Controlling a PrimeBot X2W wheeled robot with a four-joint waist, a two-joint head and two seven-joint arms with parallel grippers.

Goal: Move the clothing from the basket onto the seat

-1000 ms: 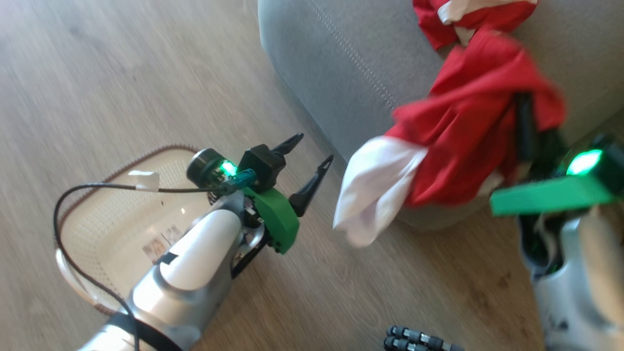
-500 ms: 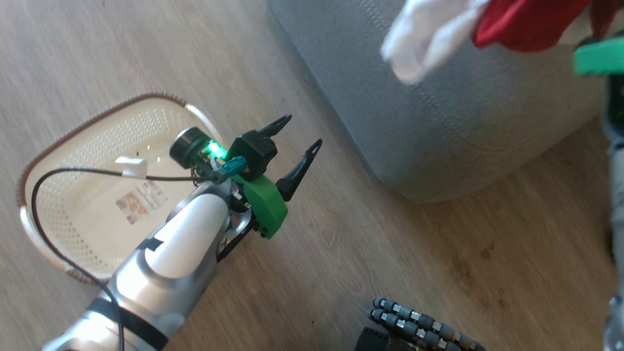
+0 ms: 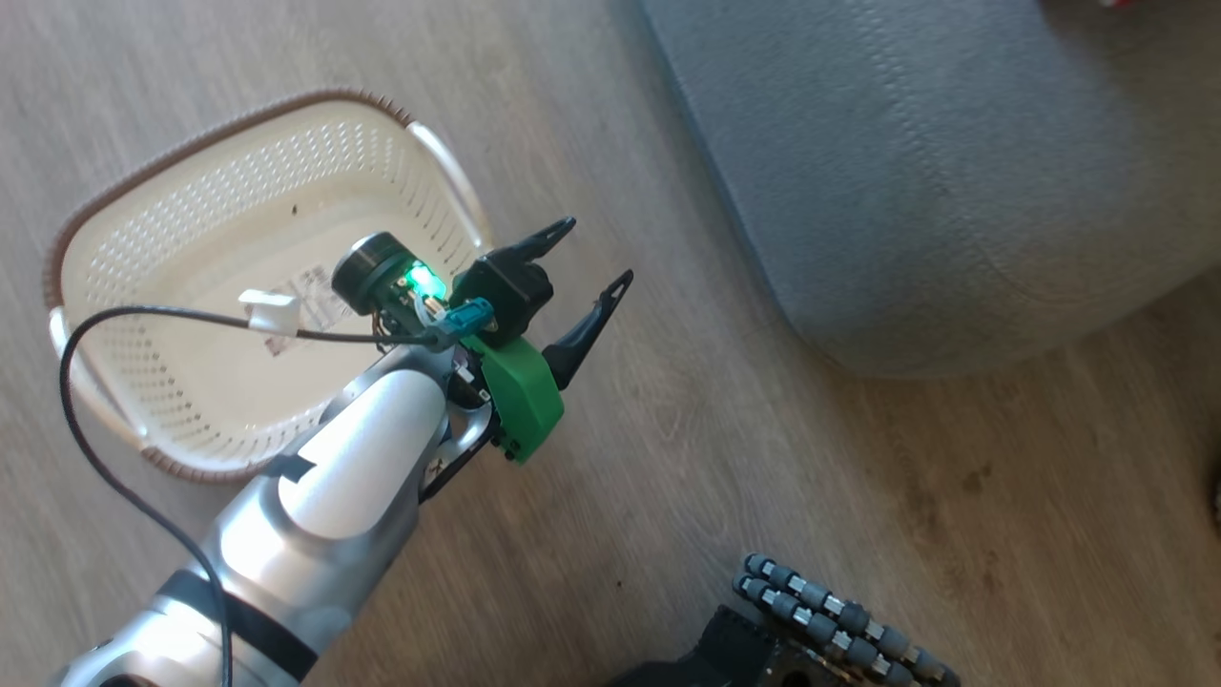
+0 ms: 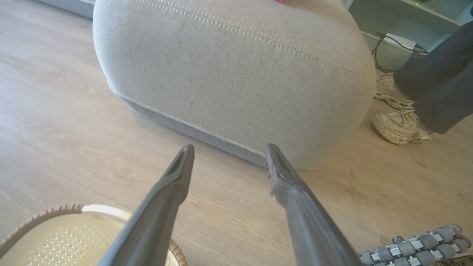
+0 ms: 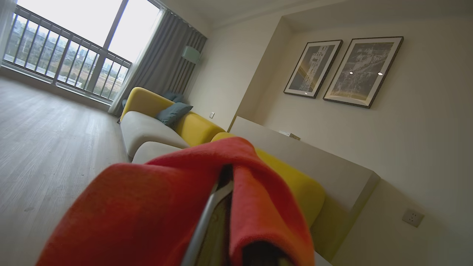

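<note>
The clothing (image 5: 147, 207) takes up the lower middle of the right wrist view, a soft red fold humped over the right claw (image 5: 226, 181). That claw's fingers are closed on it, and the cloth tucks in between them at the crease. It sags limp to both sides, so it looks light, floppy and in no way fragile. It should bunch and trail rather than keep a shape. A pinch through a thick gathered fold, as here, seems the safest hold, since a single thin layer might slide off smooth fingers.

In the head view the basket (image 3: 191, 181) sits at upper left on the floor (image 3: 763, 458) with just a paper label (image 3: 305, 286) inside. The seat (image 3: 935, 172) takes the upper right. The left claw (image 3: 598, 250) is spread wide and holds nothing, hovering by the basket's right edge.
</note>
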